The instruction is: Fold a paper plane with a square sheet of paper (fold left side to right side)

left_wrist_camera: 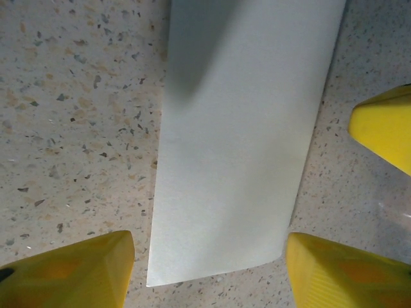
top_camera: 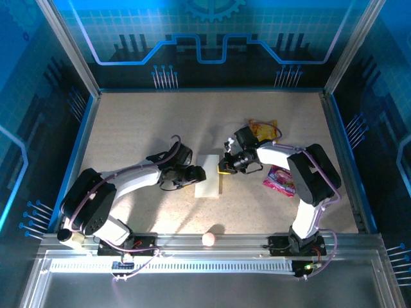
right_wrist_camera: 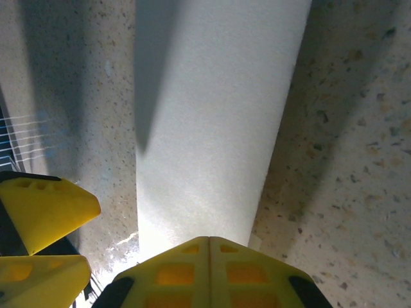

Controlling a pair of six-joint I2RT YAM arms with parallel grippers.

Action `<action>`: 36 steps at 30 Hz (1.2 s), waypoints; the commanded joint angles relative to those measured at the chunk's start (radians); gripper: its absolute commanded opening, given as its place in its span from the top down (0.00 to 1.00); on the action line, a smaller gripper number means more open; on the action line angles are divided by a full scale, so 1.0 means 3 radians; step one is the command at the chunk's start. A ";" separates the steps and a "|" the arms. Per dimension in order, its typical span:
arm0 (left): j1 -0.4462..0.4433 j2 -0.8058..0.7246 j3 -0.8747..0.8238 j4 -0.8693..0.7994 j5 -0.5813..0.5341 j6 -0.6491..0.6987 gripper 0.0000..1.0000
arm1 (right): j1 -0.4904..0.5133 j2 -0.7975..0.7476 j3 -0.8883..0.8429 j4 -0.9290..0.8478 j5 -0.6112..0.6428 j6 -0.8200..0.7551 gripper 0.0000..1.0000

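Pressed together, the right gripper (right_wrist_camera: pixel 209 239), yellow fingertips meeting at the edge of the narrow folded white sheet of paper (right_wrist_camera: pixel 212 128); cannot tell whether a layer is caught between them. Spread wide, the left gripper (left_wrist_camera: pixel 209 239), one yellow finger (left_wrist_camera: pixel 77 273) at each side of the sheet's short end. Lying flat mid-table on the speckled beige tabletop (top_camera: pixel 128 128), between both grippers. Further right, a crinkled yellow snack packet (top_camera: pixel 263 130) and a pink wrapper (top_camera: pixel 279 179), print too small to read. Near the front edge, a small pale pink ball (top_camera: pixel 209 239)
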 commanded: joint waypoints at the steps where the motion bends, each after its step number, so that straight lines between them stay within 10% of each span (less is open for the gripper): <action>1: 0.0017 0.0110 0.0145 -0.0036 -0.0016 0.0000 0.36 | 0.0009 0.0113 0.0063 -0.0025 -0.0093 -0.0107 0.97; 36: 0.0017 0.0482 0.0239 -0.0008 0.0095 0.0113 0.60 | 0.0060 0.0290 0.0033 -0.0239 0.0127 -0.0317 1.00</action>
